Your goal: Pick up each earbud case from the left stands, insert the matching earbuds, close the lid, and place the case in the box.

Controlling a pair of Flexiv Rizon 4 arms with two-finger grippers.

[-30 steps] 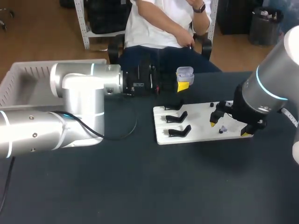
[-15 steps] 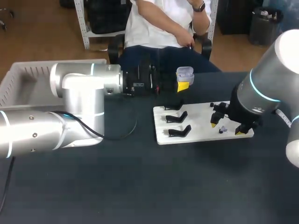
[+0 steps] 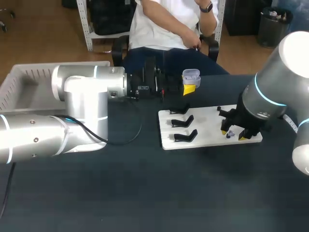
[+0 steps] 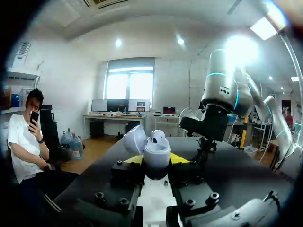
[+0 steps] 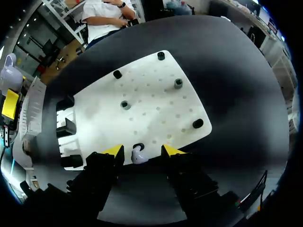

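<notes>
My left gripper is shut on a pale open earbud case, held above the table's far side behind the board. In the left wrist view the case sits between the yellow tips with its lid swung back and one earbud inside. My right gripper is down at the front right of the white board. A small pale earbud stands between its yellow fingertips, with a gap on each side, so the gripper is open.
Black case stands line the board's left side. Several black pegs dot the board ahead of the right gripper. A white basket sits at the table's far left, partly behind my left arm.
The right gripper has come down towards the board and shifted slightly left, and its fingers have narrowed around the earbud. The left arm and the case have not moved.
</notes>
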